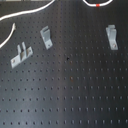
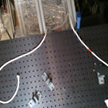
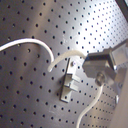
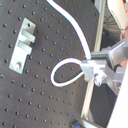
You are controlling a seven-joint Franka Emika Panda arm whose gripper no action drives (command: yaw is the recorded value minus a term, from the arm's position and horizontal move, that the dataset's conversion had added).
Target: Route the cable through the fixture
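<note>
White cable (image 2: 31,51): long cord on black perforated board (image 1: 75,95), running from the second exterior view's left, arching to the far edge, returning rightward; red band (image 2: 89,49) near that end. Grey fixture (image 1: 112,36): upright, forked top, far right in the first exterior view, board around it open. Gripper (image 4: 97,72): fingers clamp the cable.

The long thin white cable (image 2: 83,40), red-banded, is looped just beside the gripper (image 4: 97,72), possibly touching it. The small grey fork-topped metal fixture (image 1: 112,36) is stood upright nearby.
</note>
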